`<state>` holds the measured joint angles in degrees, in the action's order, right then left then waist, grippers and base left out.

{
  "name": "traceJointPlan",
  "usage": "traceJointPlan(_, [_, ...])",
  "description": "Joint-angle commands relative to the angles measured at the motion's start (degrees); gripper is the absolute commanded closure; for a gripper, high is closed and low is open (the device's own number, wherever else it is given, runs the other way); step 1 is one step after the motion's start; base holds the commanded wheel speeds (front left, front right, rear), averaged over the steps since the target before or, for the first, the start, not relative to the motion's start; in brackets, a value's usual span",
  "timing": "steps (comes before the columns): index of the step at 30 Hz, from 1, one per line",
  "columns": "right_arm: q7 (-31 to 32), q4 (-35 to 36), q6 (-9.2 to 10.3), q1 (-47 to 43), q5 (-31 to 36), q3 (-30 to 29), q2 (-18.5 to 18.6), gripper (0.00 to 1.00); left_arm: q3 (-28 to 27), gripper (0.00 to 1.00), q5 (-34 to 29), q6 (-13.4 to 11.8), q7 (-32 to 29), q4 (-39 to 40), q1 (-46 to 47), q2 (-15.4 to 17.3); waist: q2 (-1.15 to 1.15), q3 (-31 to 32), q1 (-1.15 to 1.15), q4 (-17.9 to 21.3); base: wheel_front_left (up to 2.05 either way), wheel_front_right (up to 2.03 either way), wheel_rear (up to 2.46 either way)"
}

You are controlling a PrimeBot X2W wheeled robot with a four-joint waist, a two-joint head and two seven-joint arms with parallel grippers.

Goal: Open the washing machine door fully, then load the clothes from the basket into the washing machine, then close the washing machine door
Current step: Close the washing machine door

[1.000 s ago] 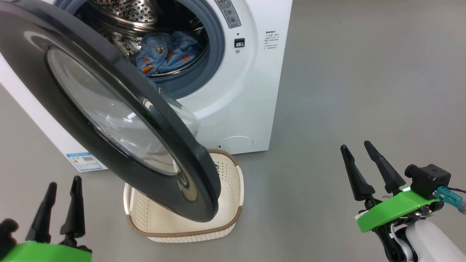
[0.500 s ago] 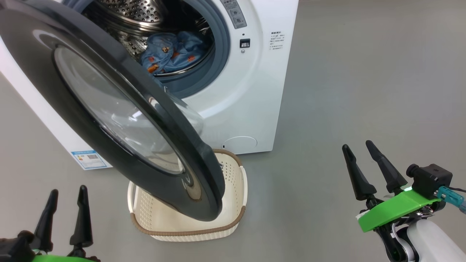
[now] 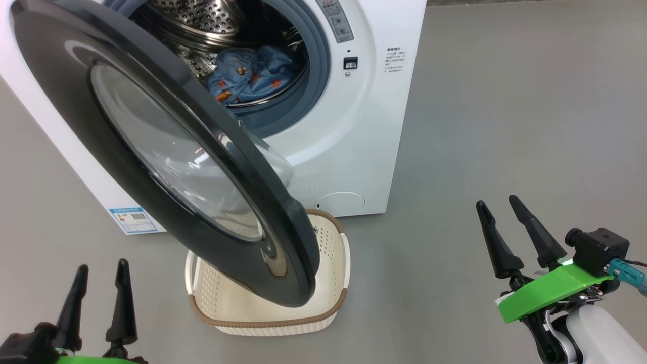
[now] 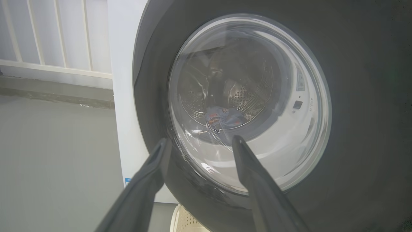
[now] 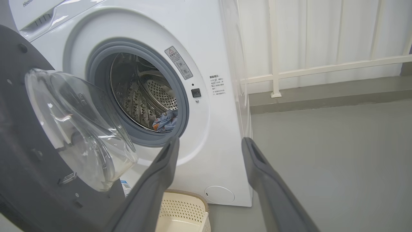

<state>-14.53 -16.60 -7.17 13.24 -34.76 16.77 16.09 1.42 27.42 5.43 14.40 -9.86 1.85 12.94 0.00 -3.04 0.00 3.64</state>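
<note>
Door (image 3: 172, 156) first: it stands swung out from the washer (image 3: 364, 131), black ring and glass bowl facing us, and we see no swing in it since a second ago. What has changed is our view. The whole picture has slid right, so washer, door and basket (image 3: 331, 263) all sit further right in the head view; that is the camera, not the things. Clothes (image 3: 252, 76), blue with orange spots, lie in the drum (image 3: 202, 15) as before. The basket sits on the floor (image 3: 505, 126) just before the washer, under the door's free edge. Left gripper (image 3: 101, 266) shows lower in the frame than it did, fingers spread, holding nothing, pointing at the door glass but apart from it. Right gripper (image 3: 497, 202) hangs where it was, off to the right, fingers spread and empty too. Now the hard parts: the door covers much of the basket's left side, so we can't tell what lies there. The door's upper left runs off the frame, and the bottom edge cuts the left gripper's base.
</note>
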Motion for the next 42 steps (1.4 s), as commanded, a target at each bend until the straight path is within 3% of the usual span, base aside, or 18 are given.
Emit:
traceJointPlan(1, [-0.47,1.27,-0.32,-0.8,0.35,0.83,0.94,0.0,-2.18,0.0,-0.73,0.01,0.58,0.89,0.67,0.97,0.0,0.04,0.0,-0.07,0.0,0.0,0.0])
traceJointPlan(20, [-0.47,1.38,-0.32,-0.9,0.45,1.1,1.14,0.0,-2.56,0.0,-2.38,-0.31,0.6,1.49,-0.1,0.46,0.0,0.45,0.0,-0.02,0.0,0.0,0.0])
traceJointPlan(21, [-0.47,1.41,-0.32,-0.92,0.45,1.12,1.15,0.05,-2.53,0.0,-2.43,-0.35,0.6,1.46,-0.09,0.47,0.0,0.5,0.0,-0.02,0.0,0.0,0.0])
traceJointPlan(24, [-0.47,1.97,-0.32,-0.93,0.63,1.28,1.35,1.0,-2.46,0.0,-2.54,-0.45,0.6,1.42,-0.08,0.53,0.0,0.62,0.0,-0.11,0.0,0.0,0.0])
traceJointPlan(35, [-0.47,8.77,-0.32,1.19,1.86,2.56,1.05,1.0,-2.16,0.0,-2.35,-0.83,0.6,1.52,0.13,0.5,0.0,0.71,0.0,-1.4,0.0,0.0,0.0])
traceJointPlan(42, [-0.47,19.12,-0.32,2.94,0.92,4.63,0.38,1.0,-1.89,0.0,-1.73,-1.01,0.6,1.01,0.33,-0.01,0.0,0.73,0.0,-3.91,0.0,0.0,0.0])
